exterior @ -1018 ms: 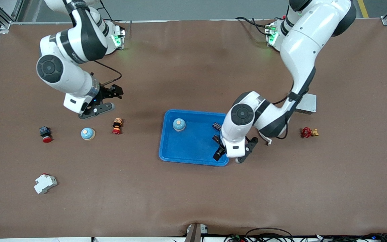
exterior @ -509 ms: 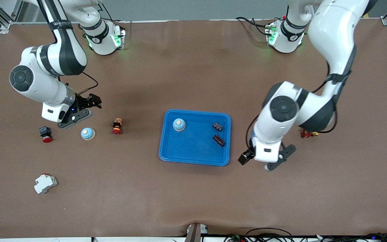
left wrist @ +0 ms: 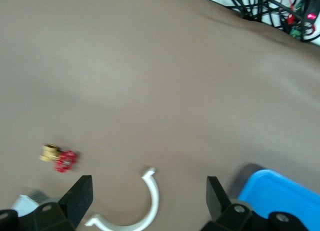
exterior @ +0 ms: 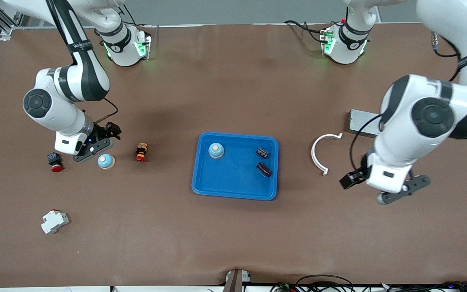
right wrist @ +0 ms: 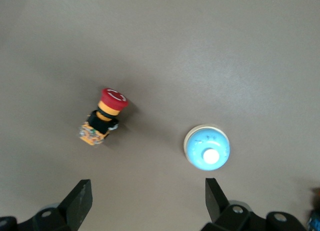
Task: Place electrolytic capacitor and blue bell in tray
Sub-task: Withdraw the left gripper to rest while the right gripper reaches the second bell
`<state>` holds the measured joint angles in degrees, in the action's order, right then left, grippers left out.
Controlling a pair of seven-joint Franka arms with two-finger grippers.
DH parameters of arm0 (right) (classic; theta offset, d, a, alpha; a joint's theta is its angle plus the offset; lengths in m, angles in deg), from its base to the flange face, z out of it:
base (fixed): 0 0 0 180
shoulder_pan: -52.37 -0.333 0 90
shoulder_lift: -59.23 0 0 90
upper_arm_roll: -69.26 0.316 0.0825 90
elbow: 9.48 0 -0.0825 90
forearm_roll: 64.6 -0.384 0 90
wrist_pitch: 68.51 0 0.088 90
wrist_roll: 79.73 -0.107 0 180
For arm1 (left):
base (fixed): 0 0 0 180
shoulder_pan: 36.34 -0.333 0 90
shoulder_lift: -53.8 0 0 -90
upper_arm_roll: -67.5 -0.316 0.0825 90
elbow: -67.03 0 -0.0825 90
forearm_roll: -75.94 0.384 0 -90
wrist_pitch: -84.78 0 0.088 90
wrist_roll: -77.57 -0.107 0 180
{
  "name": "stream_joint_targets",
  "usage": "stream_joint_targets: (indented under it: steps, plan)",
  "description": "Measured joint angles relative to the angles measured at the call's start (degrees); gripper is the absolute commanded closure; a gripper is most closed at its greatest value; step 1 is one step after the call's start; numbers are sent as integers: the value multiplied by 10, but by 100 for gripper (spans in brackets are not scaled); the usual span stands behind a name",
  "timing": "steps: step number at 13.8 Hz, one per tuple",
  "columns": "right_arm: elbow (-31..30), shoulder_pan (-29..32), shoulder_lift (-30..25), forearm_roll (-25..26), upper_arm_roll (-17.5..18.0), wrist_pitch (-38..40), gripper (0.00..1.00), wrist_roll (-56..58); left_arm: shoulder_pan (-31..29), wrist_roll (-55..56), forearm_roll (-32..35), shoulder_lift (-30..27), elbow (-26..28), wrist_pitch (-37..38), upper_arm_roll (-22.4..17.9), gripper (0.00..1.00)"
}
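Observation:
The bright blue tray [exterior: 233,180] lies mid-table and shows at the edge of the left wrist view [left wrist: 277,196]. In it are one blue bell [exterior: 216,150] and two dark capacitors [exterior: 262,152] [exterior: 264,169]. A second blue bell [exterior: 106,161] sits on the table toward the right arm's end and shows in the right wrist view [right wrist: 207,147]. My right gripper [exterior: 89,144] [right wrist: 147,206] hovers beside this bell, open and empty. My left gripper [exterior: 379,187] [left wrist: 146,198] is open and empty over the table toward the left arm's end, away from the tray.
A white plastic arc [exterior: 313,153] [left wrist: 154,198] lies between the tray and the left arm. A grey box [exterior: 361,121] and a red-and-brass valve [left wrist: 60,158] are near it. A red-orange push button [exterior: 141,152] [right wrist: 102,118], a black-red button [exterior: 54,161] and a white breaker [exterior: 54,221] lie toward the right arm's end.
My left gripper let a capacitor go in the tray and moved away toward the left arm's end. My right gripper moved down beside the bell on the table.

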<state>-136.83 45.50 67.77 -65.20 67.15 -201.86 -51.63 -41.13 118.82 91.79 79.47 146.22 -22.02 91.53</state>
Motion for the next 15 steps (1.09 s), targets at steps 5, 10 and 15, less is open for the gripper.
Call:
stream_joint_targets:
  steps: [5, 10, 15]
  plan:
    - [-3, 40, 46, 1, 0, -52, 0, 65, -16, -52, -1, -17, 1, 8, 0, 0]
    - [-4, 40, 82, 1, 3, -82, 0, 65, -34, -128, -21, -37, 0, 32, 0, 0]
    - [-4, 41, 111, 1, 2, -95, 0, 65, -86, -253, -74, -110, 0, 81, -5, 0]
